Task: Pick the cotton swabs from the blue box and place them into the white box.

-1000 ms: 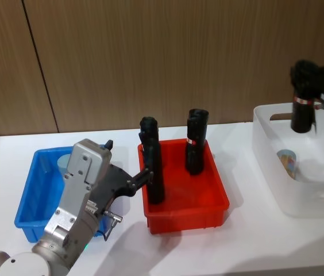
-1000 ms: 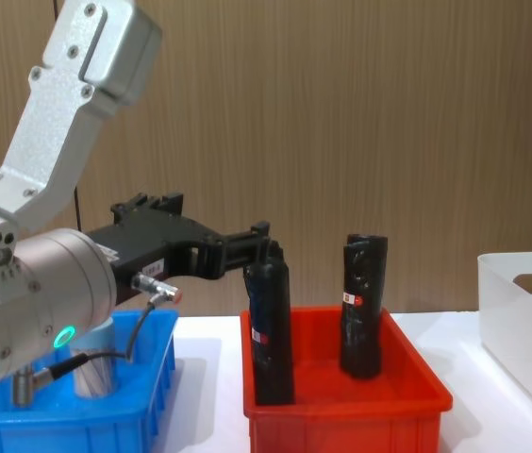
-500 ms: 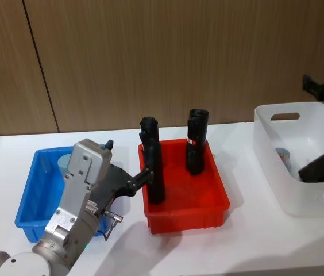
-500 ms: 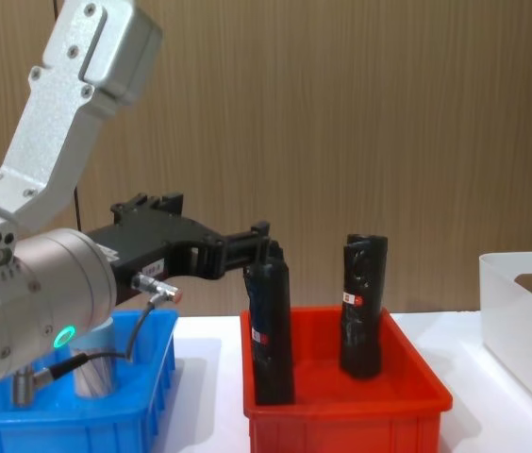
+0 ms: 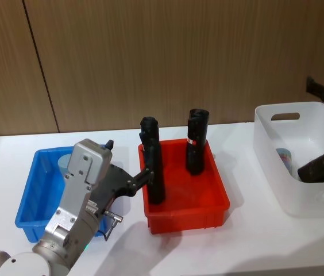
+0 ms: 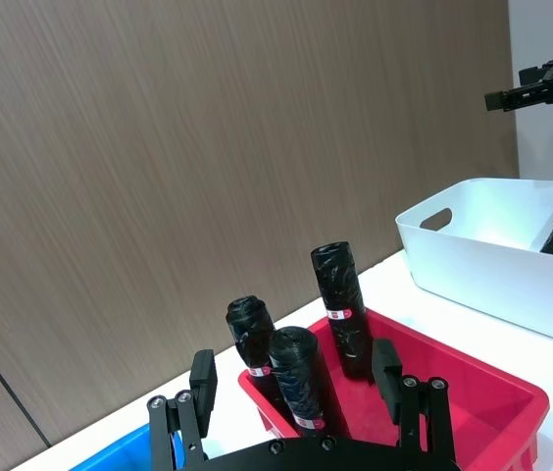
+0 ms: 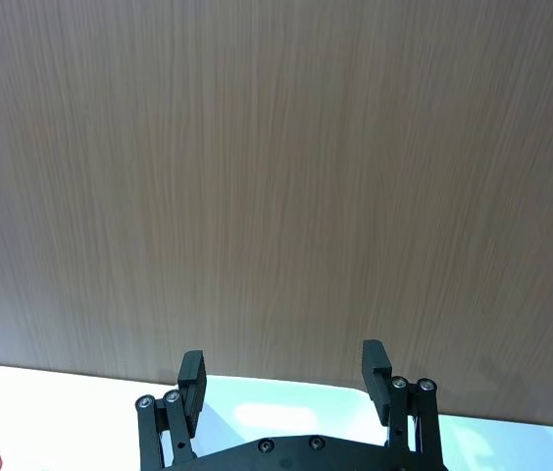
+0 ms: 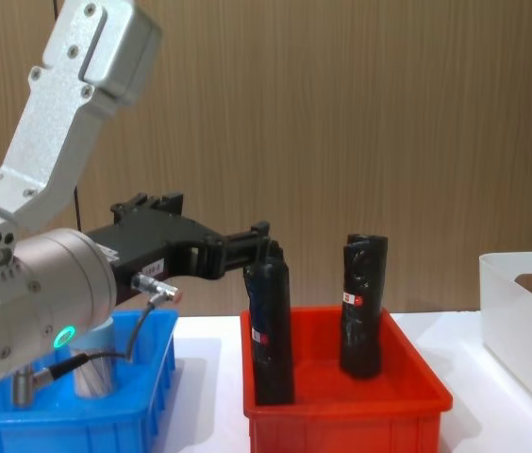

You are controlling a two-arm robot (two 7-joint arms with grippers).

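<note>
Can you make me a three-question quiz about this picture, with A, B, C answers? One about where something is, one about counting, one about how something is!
1. Where does the black cylinder that lies tipped over rest?
A. In the white box
B. In the blue box
C. On the bare table

2. How many black cylinders stand in the red bin?
A. One
B. Three
C. Five

3. How are the right gripper's fingers?
A. Shut on a jar
B. Shut on a black cylinder
C. Open, holding nothing

Answers:
1. A, the head view shows it leaning inside the white box.
2. B, the left wrist view shows three upright in the red bin, one nearest the left gripper.
3. C, the right wrist view shows its fingers spread apart with only the wall between them.
</note>
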